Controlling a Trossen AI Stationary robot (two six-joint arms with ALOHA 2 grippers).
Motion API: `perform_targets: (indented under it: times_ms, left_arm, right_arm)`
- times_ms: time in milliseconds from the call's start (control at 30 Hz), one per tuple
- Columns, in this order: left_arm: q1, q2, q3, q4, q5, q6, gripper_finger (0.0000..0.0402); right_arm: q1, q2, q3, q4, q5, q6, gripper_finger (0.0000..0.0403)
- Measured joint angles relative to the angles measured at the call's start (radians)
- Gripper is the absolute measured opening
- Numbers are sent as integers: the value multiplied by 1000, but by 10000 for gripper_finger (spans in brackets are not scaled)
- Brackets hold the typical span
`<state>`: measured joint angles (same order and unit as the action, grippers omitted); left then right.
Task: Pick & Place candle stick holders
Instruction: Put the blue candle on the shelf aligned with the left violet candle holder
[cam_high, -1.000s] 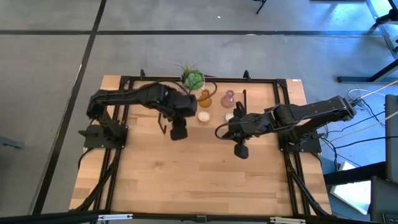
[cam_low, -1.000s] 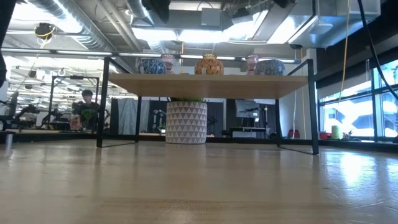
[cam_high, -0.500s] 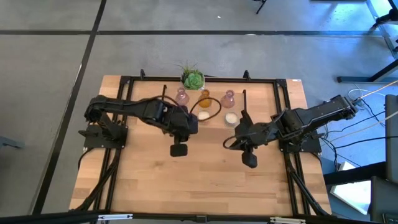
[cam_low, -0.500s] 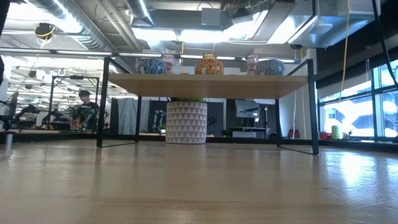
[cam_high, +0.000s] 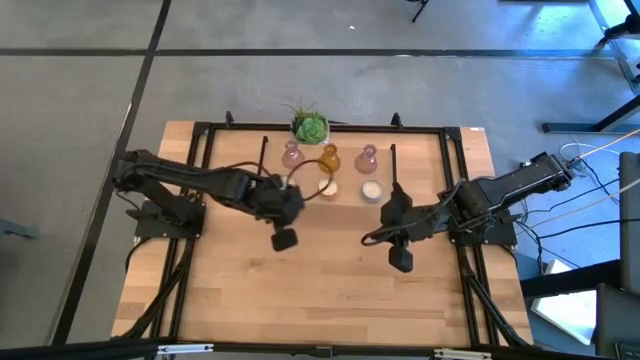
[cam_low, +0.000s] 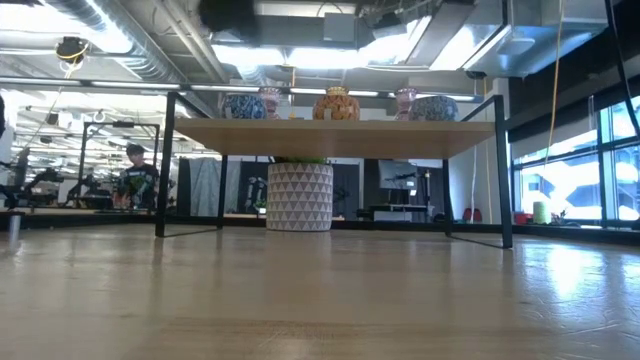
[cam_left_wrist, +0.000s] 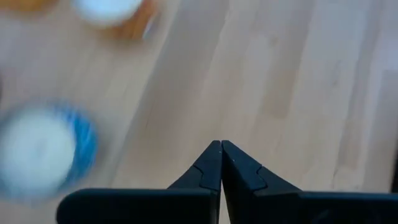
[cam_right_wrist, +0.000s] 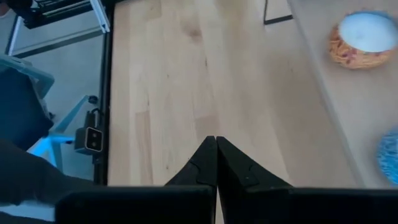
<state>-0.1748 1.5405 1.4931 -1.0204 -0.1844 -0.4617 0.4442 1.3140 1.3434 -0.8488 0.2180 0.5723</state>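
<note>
Six candle stick holders stand on their bases on the raised wooden shelf (cam_high: 420, 160) at the table's far side. In the back row are a pink glass one (cam_high: 291, 154), an amber one (cam_high: 329, 158) and a second pink one (cam_high: 367, 157). Three low round white-topped ones (cam_high: 326, 186) (cam_high: 371, 190) stand in front of them. My left gripper (cam_left_wrist: 221, 144) (cam_high: 297, 200) is shut and empty, just left of the holders. My right gripper (cam_right_wrist: 216, 140) (cam_high: 385, 215) is also shut and empty, just right of the holders.
A green spiky plant (cam_high: 310, 127) stands behind the holders, and its white patterned pot (cam_low: 299, 197) shows under the shelf in the low view. The shelf's black frame legs (cam_low: 164, 165) (cam_low: 505, 170) stand on the table. Bare wood (cam_high: 330, 290) stretches toward the near edge.
My left gripper has drawn back from over the holders toward the table's near edge and has sunk. A pink holder that the arm covered now shows in the back row. My right gripper has drawn back a little toward the right and near edge.
</note>
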Motion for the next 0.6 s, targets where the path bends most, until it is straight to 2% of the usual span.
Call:
perform_targets:
  times_ms: [167,300,433,600]
  left_arm:
    - [0,-151,-234,50,-18,-103,2]
    - [8,-251,-382,114,-84,-156,2]
    - [51,-295,-451,123,-137,-180,2]
    - [97,-302,-453,127,-183,-126,2]
  right_arm:
    - [0,-7,0,-13,32,-7,0]
    - [0,-8,0,-12,44,-21,0]
    - [0,-8,0,-3,48,-30,0]
    - [0,-8,0,2,51,-27,0]
